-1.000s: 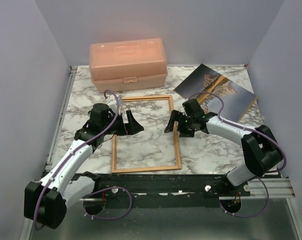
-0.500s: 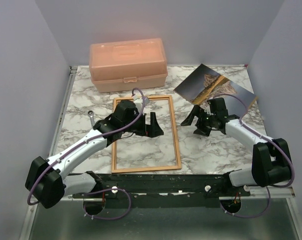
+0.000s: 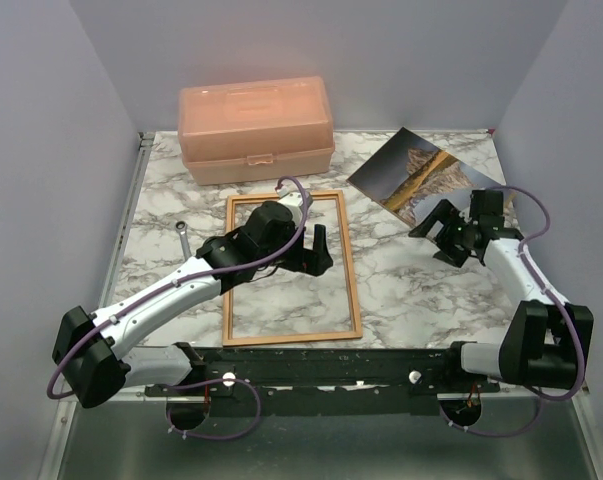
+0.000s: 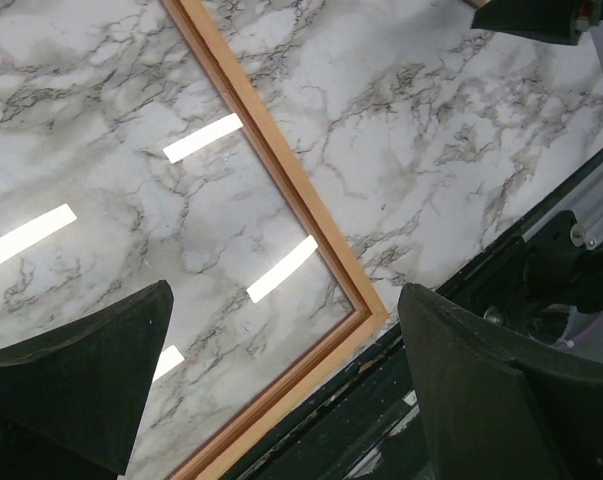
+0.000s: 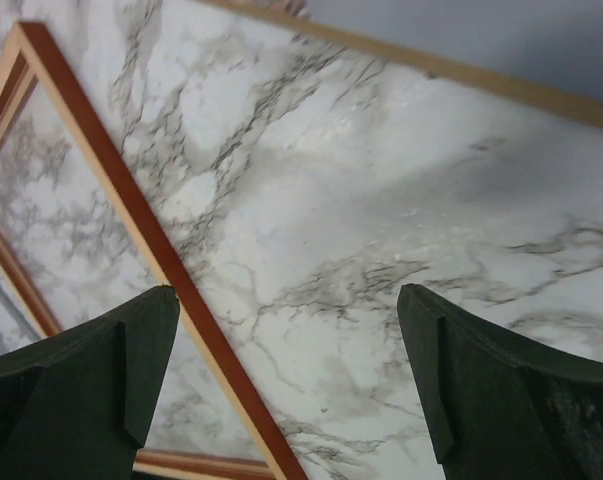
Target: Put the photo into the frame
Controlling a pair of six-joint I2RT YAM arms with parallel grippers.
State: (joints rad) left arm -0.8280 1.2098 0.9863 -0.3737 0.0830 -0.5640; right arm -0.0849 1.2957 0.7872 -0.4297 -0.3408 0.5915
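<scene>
**Top view:** we see frame [image 3: 352, 285] flat on table [image 3: 421, 295], centre. Photo [image 3: 421, 170] lies upper right, left corner almost touching frame. Peach box [image 3: 256, 130] sits at top. Left pincer [image 3: 316, 250] over frame's upper part, spread wide, empty. Right pincer [image 3: 441, 234] near photo's lower edge, wide, empty.

**Left wrist:** we see frame's corner and rail [image 4: 281, 165] running down centre, marble either side. Fingers [image 4: 71, 380] wide apart, nothing gripped.

**Right wrist:** we see frame's rail [image 5: 131, 205] at left and bare marble between wide fingers [image 5: 501, 400]. Tan strip upper right, we cannot tell what.
</scene>
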